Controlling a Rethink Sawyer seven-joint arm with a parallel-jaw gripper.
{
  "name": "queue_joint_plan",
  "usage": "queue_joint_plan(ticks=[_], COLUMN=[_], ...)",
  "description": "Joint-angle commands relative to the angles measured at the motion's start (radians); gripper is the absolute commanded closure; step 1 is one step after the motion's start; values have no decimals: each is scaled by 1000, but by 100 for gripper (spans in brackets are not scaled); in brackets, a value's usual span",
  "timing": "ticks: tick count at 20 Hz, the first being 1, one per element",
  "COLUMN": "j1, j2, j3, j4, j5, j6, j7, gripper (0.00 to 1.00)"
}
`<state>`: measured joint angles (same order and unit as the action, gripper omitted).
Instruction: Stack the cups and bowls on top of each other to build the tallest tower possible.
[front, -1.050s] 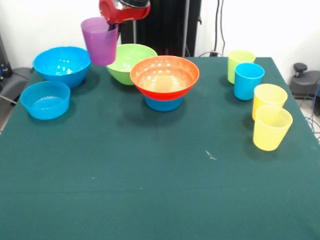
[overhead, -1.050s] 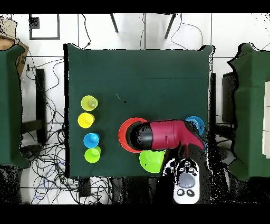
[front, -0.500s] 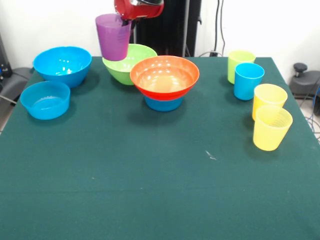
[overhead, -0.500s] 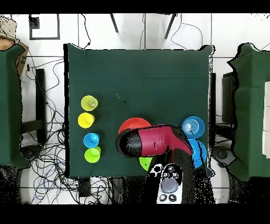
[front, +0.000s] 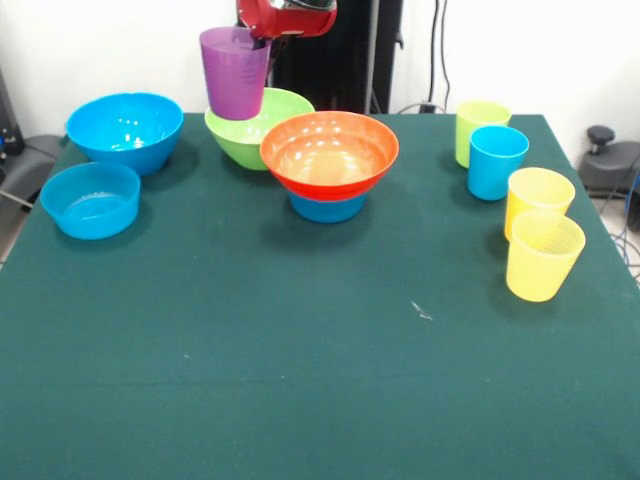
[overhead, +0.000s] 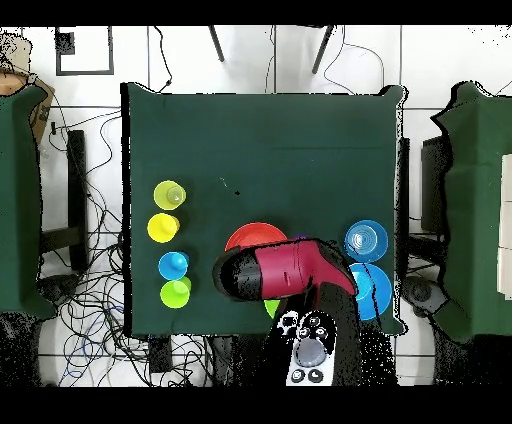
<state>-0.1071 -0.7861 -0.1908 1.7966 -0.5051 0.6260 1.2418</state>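
A translucent purple cup (front: 234, 72) hangs in the air above the lime green bowl (front: 258, 125), with my gripper (front: 259, 42) shut on its rim from above. Just right of it in the front view, the wide orange bowl (front: 329, 150) rests on a small blue bowl (front: 327, 208). A large blue bowl (front: 125, 128) and a smaller blue bowl (front: 91, 198) stand at the left. At the right stand a lime green cup (front: 480, 128), a blue cup (front: 496, 162) and two yellow cups (front: 538, 198) (front: 543, 256). From overhead my red arm (overhead: 285, 272) hides the purple cup and part of the orange bowl (overhead: 250, 238).
The dark green table (front: 300, 380) stretches wide in front of the bowls. Overhead, the cups (overhead: 169, 194) form a row along the table's left side and two blue bowls (overhead: 366, 240) sit at its right. Cables lie on the floor around the table.
My gripper has carried the purple cup rightward and slightly upward in the front view, from beside the large blue bowl to above the lime green bowl. Nothing else has moved.
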Motion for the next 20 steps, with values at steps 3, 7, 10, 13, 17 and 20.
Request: queue_joint_plan(ticks=[3,7,10,13,17,20], j1=[30,31,48,60,66,67], j2=[50,46,47,48,56,62], j3=[42,48,39,33,36,42], j4=[47,51,46,38,38,48], j5=[-12,-5,-12,-11,7,26], j6=[-64,-61,-47,-34,-37,-46], j7=[176,173,179,185,198,210], gripper=[100,100,100,100,100,100])
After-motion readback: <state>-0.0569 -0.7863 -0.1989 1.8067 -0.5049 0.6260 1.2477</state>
